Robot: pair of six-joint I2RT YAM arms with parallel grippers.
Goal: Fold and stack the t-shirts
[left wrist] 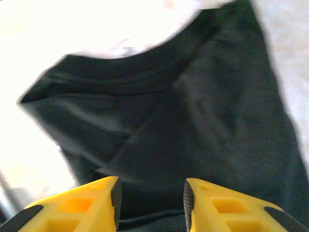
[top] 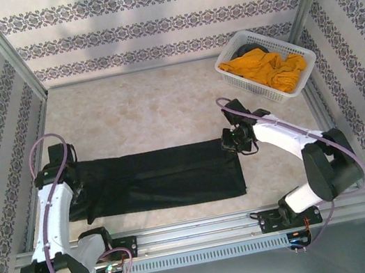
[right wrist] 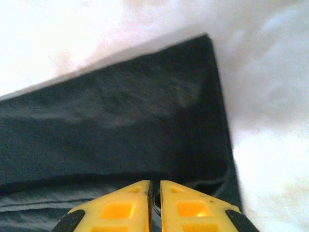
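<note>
Left wrist view blurs black t-shirt (left wrist: 193, 121), its edges cropped.

the counter (top: 149, 107) is bare and wide behind the flat black t-shirt (top: 155, 180). the white basket (top: 252, 84) with the orange t-shirt (top: 263, 69) blocks the far right corner. walls (top: 149, 26) close three sides.

Black t-shirt (top: 162, 179): left end hidden under left arm (top: 51, 216). Dark item (top: 249, 48) in basket (top: 250, 86) mostly buried under mustard-orange t-shirt (top: 262, 67); unidentifiable.
</note>
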